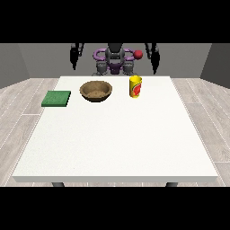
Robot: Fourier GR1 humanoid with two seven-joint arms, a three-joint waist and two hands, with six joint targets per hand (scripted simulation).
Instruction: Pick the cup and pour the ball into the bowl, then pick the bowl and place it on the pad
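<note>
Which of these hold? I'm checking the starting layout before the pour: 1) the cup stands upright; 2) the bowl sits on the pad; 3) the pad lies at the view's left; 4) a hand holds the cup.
1) True: the yellow cup stands upright on the white table.
2) False: the brown bowl sits on the table, apart from the green pad.
3) True.
4) False: the hand at the view's right and the hand at the view's left hang clear of the cup.

The worktop (112, 134) is plain white. The cup (135, 86) is yellow with a red marking, the bowl (95, 90) is brown, and the pad (56, 98) is green. Both hands (74, 57) (155, 57) are black.
</note>
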